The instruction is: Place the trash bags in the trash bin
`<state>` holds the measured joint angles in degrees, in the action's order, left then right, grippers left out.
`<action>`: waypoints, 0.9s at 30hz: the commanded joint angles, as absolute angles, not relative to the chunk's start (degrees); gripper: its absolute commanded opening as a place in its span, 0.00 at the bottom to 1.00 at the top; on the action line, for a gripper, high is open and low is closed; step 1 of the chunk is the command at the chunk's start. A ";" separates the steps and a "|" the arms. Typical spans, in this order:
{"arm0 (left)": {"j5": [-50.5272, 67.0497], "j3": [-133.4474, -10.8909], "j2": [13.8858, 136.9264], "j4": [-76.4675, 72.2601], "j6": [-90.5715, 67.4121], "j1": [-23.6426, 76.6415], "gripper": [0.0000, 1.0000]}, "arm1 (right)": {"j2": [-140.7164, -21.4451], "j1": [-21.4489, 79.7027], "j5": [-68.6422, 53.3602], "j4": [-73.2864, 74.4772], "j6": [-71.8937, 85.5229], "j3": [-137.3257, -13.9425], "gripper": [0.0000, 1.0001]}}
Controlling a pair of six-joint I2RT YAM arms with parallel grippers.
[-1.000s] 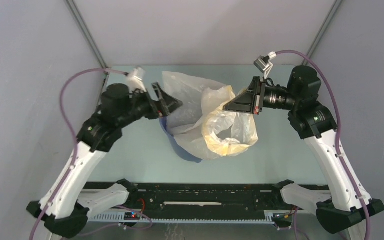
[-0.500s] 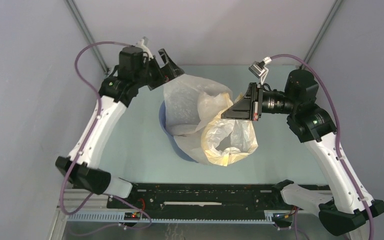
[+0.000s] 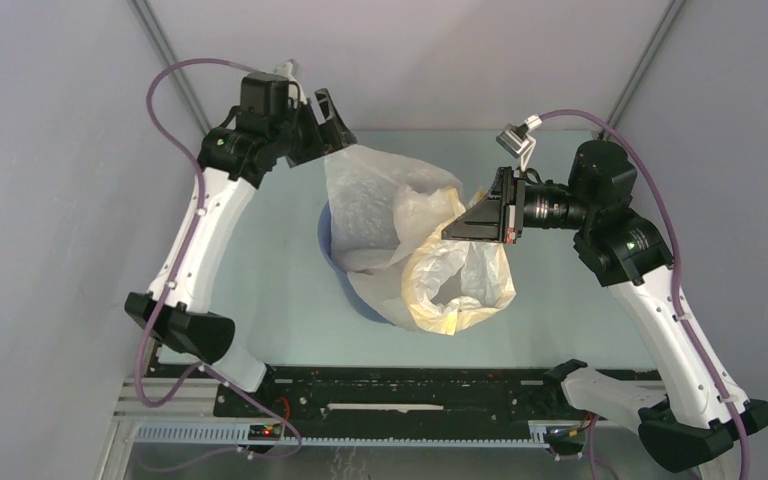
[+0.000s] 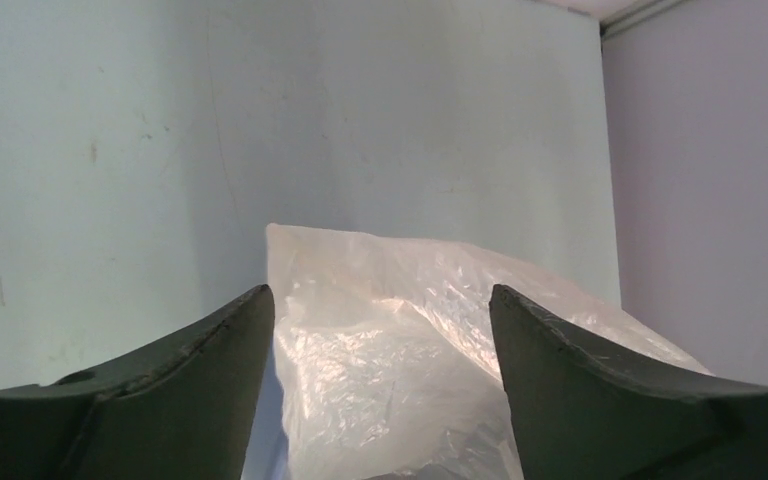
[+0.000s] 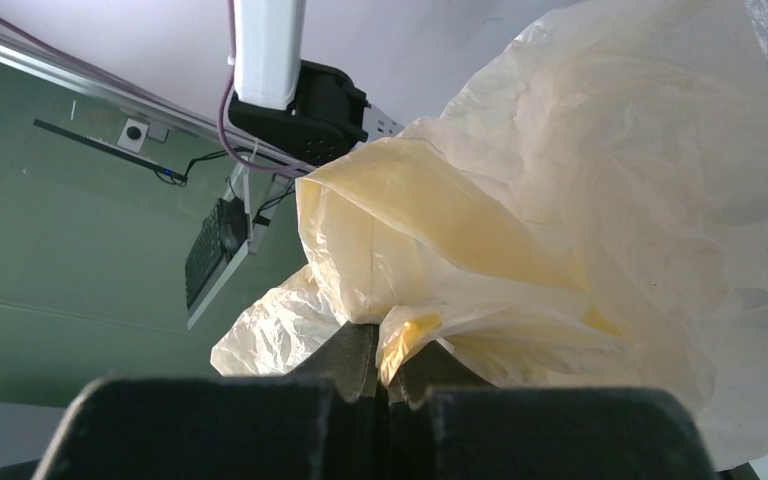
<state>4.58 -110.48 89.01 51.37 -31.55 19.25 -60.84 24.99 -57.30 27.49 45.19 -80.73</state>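
Note:
The trash bag (image 3: 410, 240) is a large wrinkled cream film bag with a yellowish rim, draped over the blue trash bin (image 3: 332, 262), whose rim shows only at the left and lower edge. My right gripper (image 3: 452, 232) is shut on the bag's yellowish rim (image 5: 430, 325) and holds it above the bin. My left gripper (image 3: 330, 125) is open and empty, raised at the far left, above and behind the bag's back corner. In the left wrist view the bag (image 4: 400, 350) lies below, between the spread fingers (image 4: 190, 370).
The pale green tabletop (image 3: 260, 290) lies around the bin. Grey walls and two slanted metal posts (image 3: 170, 60) stand close behind. A black rail with cabling (image 3: 400, 390) runs along the near edge between the arm bases.
My left arm has swung back to the far left corner, away from the bin's left side. The right gripper barely moved, still holding the bag rim.

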 commanded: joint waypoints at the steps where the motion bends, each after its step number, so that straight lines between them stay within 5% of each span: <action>1: 11.36 -110.63 91.30 51.27 -31.48 19.09 0.78 | -60.20 25.32 -57.59 27.04 44.55 -80.86 0.00; 5: 12.66 -110.78 91.37 51.50 -31.15 19.07 0.61 | -60.18 25.24 -57.56 27.13 44.36 -80.86 0.00; 9: 13.01 -108.93 90.22 52.14 -30.46 19.51 0.22 | -60.18 25.27 -57.81 26.63 44.64 -80.86 0.00; 13: 9.83 -105.87 85.79 53.36 -26.86 22.64 0.02 | -60.18 25.23 -57.95 26.85 44.69 -80.87 0.00; 22: 1.79 -86.56 72.29 50.71 -32.36 35.20 0.00 | -60.34 24.67 -56.55 26.39 45.38 -80.86 0.00; 27: 1.61 -82.29 75.46 52.03 -35.11 35.49 0.00 | -62.05 23.95 -49.30 23.83 49.67 -82.01 0.00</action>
